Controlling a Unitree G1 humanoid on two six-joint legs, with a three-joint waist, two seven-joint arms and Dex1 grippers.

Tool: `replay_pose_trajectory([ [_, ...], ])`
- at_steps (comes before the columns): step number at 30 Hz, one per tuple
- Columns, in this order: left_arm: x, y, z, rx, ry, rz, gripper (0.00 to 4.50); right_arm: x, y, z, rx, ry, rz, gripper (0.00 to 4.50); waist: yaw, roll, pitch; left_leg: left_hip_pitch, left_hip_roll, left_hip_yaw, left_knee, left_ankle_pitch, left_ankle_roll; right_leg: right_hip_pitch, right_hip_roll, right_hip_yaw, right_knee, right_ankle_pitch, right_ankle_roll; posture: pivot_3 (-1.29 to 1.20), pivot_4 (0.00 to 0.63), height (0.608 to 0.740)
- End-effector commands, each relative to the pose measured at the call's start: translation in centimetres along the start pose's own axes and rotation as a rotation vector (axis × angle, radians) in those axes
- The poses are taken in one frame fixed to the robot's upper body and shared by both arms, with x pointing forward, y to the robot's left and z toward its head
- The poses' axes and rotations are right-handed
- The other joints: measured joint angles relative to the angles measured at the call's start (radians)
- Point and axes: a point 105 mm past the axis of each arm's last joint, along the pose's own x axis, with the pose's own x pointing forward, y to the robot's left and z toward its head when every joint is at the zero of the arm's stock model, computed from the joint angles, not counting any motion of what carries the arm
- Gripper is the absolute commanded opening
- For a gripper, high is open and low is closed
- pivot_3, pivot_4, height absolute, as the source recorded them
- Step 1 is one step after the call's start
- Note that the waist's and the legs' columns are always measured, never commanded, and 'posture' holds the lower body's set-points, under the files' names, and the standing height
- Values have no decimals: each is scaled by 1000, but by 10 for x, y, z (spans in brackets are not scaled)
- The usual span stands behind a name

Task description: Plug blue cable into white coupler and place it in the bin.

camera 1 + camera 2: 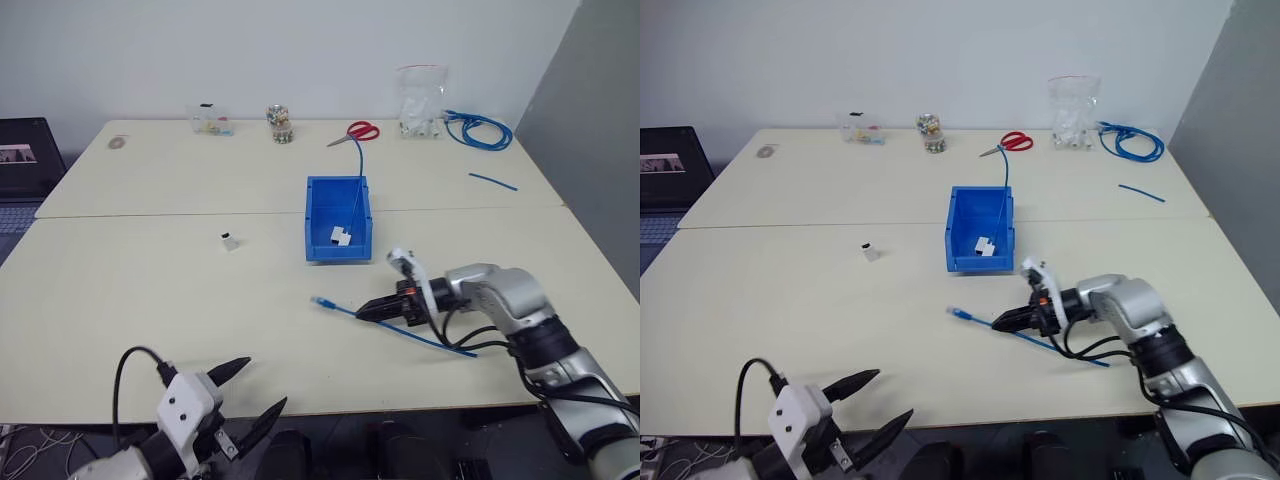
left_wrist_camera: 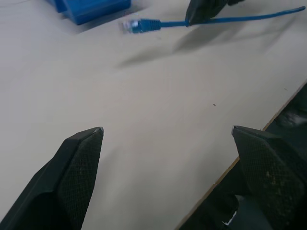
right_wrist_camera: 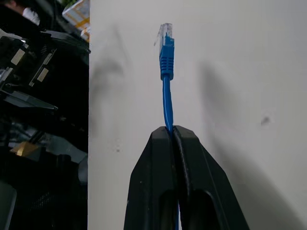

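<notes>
R end effector (image 1: pixel 368 312) was clenched on the blue cable (image 1: pixel 420 337) a short way behind its clear plug; plug end stuck out past the fingertips, toward the robot's left, held just above the counter (image 1: pixel 150 300). Rest of the cable trailed back under the R wrist, lying on the counter.

L end effector (image 1: pixel 248 395) was released, fingers spread wide, nothing between them, moving low at the near counter edge, well apart from everything.

White coupler (image 1: pixel 230 240) was left loose on the counter, untouched, well beyond the L end effector and off to the left of the plug tip. Bin (image 1: pixel 320 215) sat just beyond the R end effector; a white block on a thinner blue lead was already inside, judged not the task's coupler.

Step judged: cable secured, plug not yet mated; task early, insertion and binning both left. Next move prob. calls for the R end effector to open and let the cable down on the counter, while the L end effector moves toward the plug end. Socket orientation couldn't be made out.

Surface: pale beige, matte, two counters butted together w/ a seam across. Far edge, beyond the bin: red scissors (image 1: pixel 360 131), coiled blue cable (image 1: pixel 480 128), clear bag (image 1: pixel 420 100), small jars. Plain white wall behind, grey panel on the right, laptop at far left.
</notes>
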Motion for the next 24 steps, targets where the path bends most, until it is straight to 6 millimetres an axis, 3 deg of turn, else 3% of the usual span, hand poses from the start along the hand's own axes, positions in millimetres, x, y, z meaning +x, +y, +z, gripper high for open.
replay_pose_trajectory([
  [1,0,-10,15,30,-51,33,4500,6,-6,-4,-68,69,31,47,0,0,1,0,0,1,0,0,0,0,0,1,0,0,0,0,150,740],
  [3,1,-13,15,25,-52,47,4500,10,-11,-8,-82,95,30,47,-4,0,1,0,0,2,0,0,0,0,2,2,0,0,0,0,150,740],
  [10,8,-13,18,4,-62,66,4500,10,-36,-11,-161,109,-84,1643,-28,-1,0,2,1,2,-1,0,0,0,2,3,1,1,-1,0,150,740],
  [13,17,-7,24,21,-78,40,4500,-5,-35,-8,-174,65,-114,2323,-29,0,1,5,1,2,-1,0,1,1,3,4,1,1,-1,0,150,740],
  [19,40,28,34,111,-81,-49,4500,-45,1,10,-196,-82,-179,3806,-4,3,4,2,-1,4,0,3,4,0,4,4,2,2,0,0,150,740],
  [21,49,39,35,138,-61,-98,4500,-54,18,11,-200,-107,-189,3806,-2,4,4,-3,-1,4,0,3,4,-2,4,4,1,7,7,0,150,740],
  [24,59,52,35,171,-43,-170,4500,-60,32,8,-213,-138,-245,3806,-9,3,4,-4,1,4,-2,3,4,-3,4,4,0,6,6,0,150,740],
])
